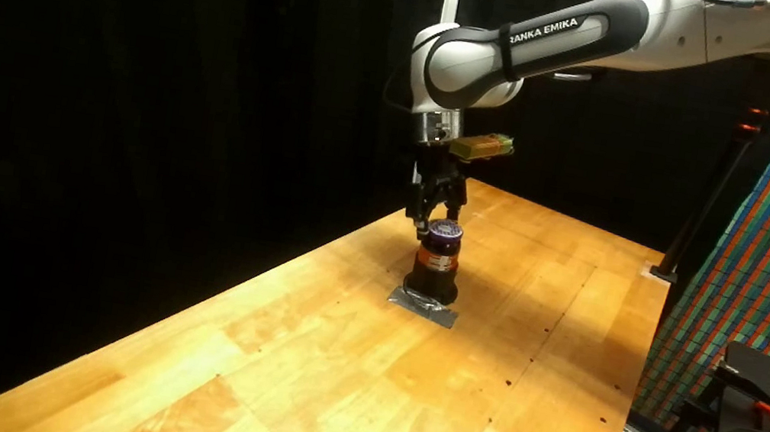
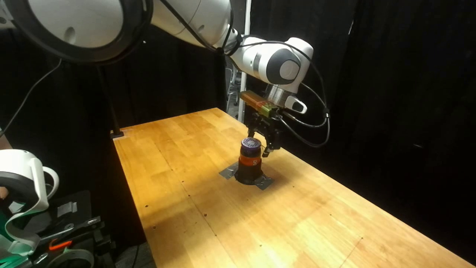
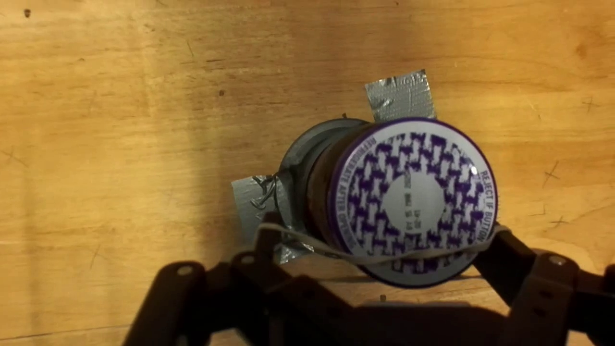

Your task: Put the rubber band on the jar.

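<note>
The jar (image 2: 250,154) stands upright, seemingly set in a dark holder (image 2: 248,174) on the bench (image 1: 328,377). The jaws are spread apart, the rubber band (image 3: 367,260) strung between them and, in the wrist view, crossing part of the lid (image 3: 415,202). I'd centre that loop over the jar, hold it wide and lower evenly.

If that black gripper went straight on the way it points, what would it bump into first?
Probably the lid of the jar: the gripper points down, and the rubber band stretched between its fingers crosses over the lid in the wrist view. Depth is unclear; the band may be touching.
</note>
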`<state>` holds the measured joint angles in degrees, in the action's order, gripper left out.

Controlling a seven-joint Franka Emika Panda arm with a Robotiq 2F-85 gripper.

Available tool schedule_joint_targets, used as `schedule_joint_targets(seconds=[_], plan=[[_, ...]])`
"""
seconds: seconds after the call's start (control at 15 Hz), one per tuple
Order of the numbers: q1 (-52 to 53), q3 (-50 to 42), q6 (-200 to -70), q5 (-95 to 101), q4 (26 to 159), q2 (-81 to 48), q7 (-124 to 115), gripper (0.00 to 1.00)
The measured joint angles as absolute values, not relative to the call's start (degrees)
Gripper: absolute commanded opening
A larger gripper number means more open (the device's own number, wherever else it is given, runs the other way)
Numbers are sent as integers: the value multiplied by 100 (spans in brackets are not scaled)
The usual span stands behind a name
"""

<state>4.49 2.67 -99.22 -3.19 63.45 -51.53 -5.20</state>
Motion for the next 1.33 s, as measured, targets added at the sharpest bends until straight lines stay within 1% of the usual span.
schedule_joint_targets(seconds=[0.33,0.6,1.33], plan=[[449,286,-9895,-334,6623,-4977,-506,100],[430,285,-10113,-352,7138,-4606,-502,100],[409,286,-11684,-511,9115,-3711,-504,100]])
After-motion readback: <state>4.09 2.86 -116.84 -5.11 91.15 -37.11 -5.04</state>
